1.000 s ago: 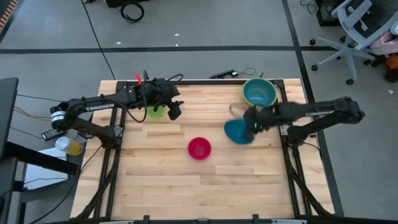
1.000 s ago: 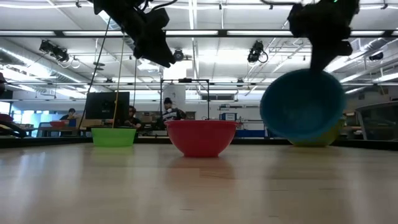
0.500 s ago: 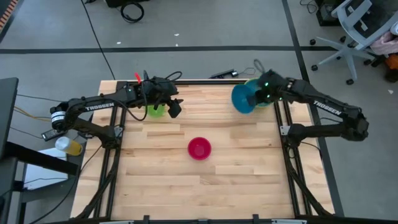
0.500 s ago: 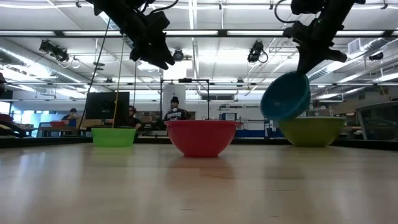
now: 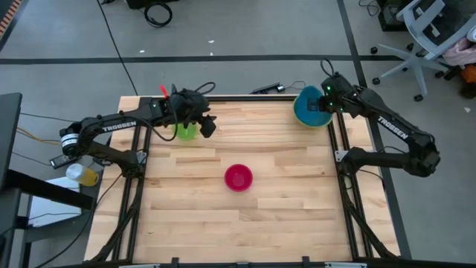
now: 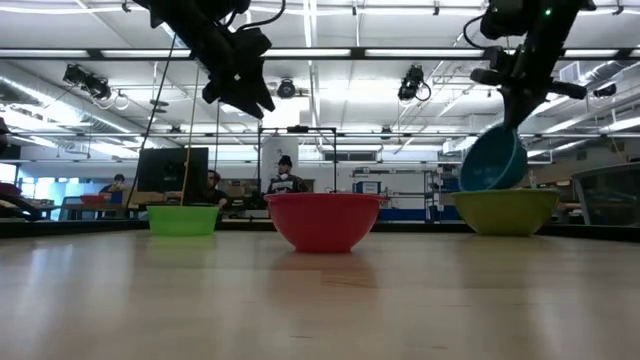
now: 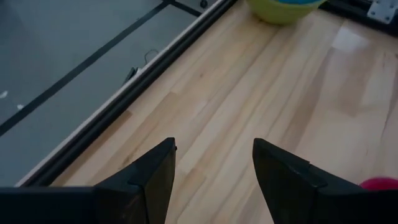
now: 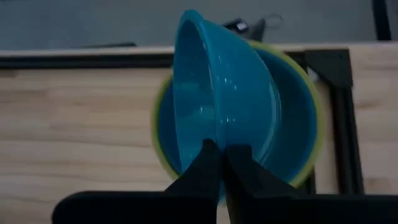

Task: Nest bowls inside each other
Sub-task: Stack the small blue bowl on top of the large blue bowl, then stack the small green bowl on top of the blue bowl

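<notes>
My right gripper (image 5: 321,104) is shut on the teal-blue bowl (image 8: 217,87) and holds it on edge over the olive-green bowl (image 6: 505,212) at the table's far right corner. A light blue bowl (image 8: 292,137) sits nested in the olive-green one. My left gripper (image 5: 204,126) hangs open in the air by the small lime-green bowl (image 5: 186,132) at the far left, holding nothing. The magenta-red bowl (image 5: 238,178) stands on its base mid-table. My right gripper pinches the teal-blue bowl's rim (image 8: 214,146) at its lowest point in the wrist view, one finger inside the bowl and one outside. The fingers slant down from above. The bowl is lifted clear and tipped on edge, its opening sideways, just above the nested bowls.
Dark frame rails (image 5: 338,141) run along the table's sides and far edge. The near half of the wooden table top (image 5: 238,223) carries no objects. Cables lie on the floor beyond the far edge, and an office chair (image 5: 428,37) stands off to the far right.
My right gripper has swung from the table's right middle toward the far right corner with the teal-blue bowl, rising a little and rolling its wrist. The bowl stays lifted and tipped, and now hangs over the olive-green bowl. My left gripper has kept its place.
</notes>
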You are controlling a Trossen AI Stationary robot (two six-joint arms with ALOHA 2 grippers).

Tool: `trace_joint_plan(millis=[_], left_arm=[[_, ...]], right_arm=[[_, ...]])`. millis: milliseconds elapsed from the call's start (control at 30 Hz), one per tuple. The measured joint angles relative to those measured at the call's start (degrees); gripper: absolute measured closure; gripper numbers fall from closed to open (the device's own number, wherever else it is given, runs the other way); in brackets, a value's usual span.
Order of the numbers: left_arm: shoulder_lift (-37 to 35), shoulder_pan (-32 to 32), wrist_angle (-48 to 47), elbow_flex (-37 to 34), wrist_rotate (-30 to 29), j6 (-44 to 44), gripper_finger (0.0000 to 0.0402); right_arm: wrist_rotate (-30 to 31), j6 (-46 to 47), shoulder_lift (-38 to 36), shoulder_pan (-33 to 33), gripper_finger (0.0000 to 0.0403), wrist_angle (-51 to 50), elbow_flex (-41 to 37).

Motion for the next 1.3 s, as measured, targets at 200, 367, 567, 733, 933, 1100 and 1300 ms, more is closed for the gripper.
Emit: trace_joint_plan(millis=[200,367,567,733,933,1100,1300], left_arm=[[0.0,0.0,-3.2,0.0,0.0,-0.7,0.0187],[0.0,0.0,-5.5,0.0,0.2,-1.9,0.0187],[0.0,1.6,-12.9,-0.4,6.6,-2.0,0.0187],[0.0,2.3,-14.7,-8.8,11.7,-0.9,0.0187],[0.0,1.7,-15.3,-19.2,10.7,-2.7,0.0187],[0.0,1.8,-16.3,-19.3,6.0,-3.2,0.0194],[0.0,2.2,-14.1,-17.2,4.3,1.9,0.0213]], right_arm=[[-1.0,3.3,1.2,-1.7,0.0346,-1.6,-0.6],[-2.0,3.4,1.3,-2.6,0.0274,-2.3,-1.0],[-4.6,2.7,1.0,-2.8,0.0204,-0.3,-1.0],[-10.7,1.0,0.9,0.3,0.0192,7.1,-1.0],[-10.4,0.0,1.1,4.9,0.0194,10.8,-1.0],[-9.3,-0.5,2.6,6.7,0.0194,11.1,-1.1],[-10.8,-1.2,5.7,7.9,0.0195,12.4,-1.1]])
